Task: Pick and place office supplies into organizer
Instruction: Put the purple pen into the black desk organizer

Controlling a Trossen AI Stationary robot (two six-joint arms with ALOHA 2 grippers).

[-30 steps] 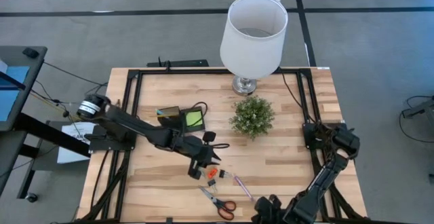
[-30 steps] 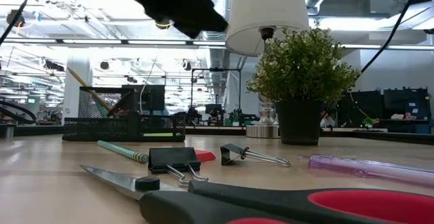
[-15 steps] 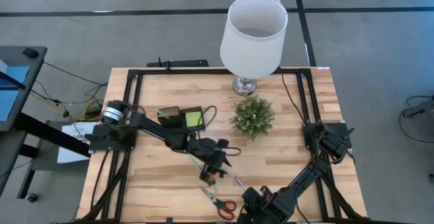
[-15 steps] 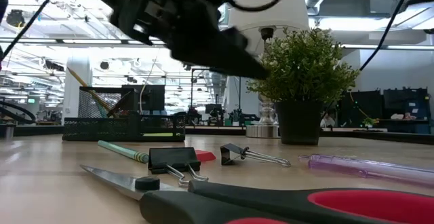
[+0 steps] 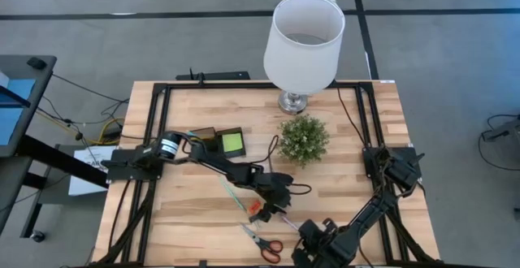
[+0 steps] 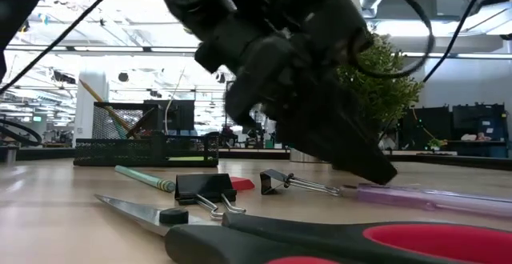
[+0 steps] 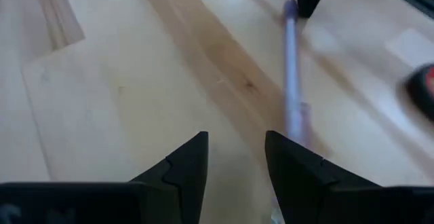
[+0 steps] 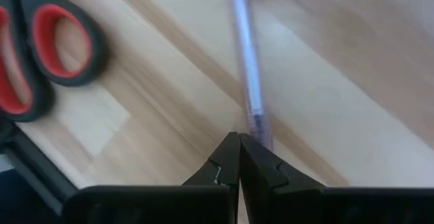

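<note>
My left gripper (image 5: 280, 201) (image 7: 236, 148) is open and low over the table's near middle. Its tips hang just above the far end of the pink pen (image 5: 287, 218) (image 7: 291, 81) (image 6: 432, 196). My right gripper (image 5: 309, 235) (image 8: 239, 141) is shut and points at the same pen (image 8: 245, 54) from the near side, just short of its end. On the wood lie the teal pen (image 5: 235, 195) (image 6: 144, 178), the orange clip (image 5: 254, 212), the black clips (image 6: 204, 188) and the red-handled scissors (image 5: 262, 242) (image 8: 41, 47). The black organizer (image 5: 213, 140) (image 6: 144, 146) holds the lime-green pad (image 5: 233, 143) in its tray and pens in its tall part.
The small potted plant (image 5: 302, 138) (image 6: 376, 88) stands right of the organizer, with the white-shaded lamp (image 5: 305, 34) behind it at the far edge. A black frame (image 5: 158, 105) runs around the table top. Bare wood lies at the near left and the right of the table.
My left gripper has swung from beside the organizer toward the table's right and near edge. It has come down until its tips are just over the pink pen. My right gripper has shifted a little toward the far side, near the scissors. Nothing on the table has moved.
</note>
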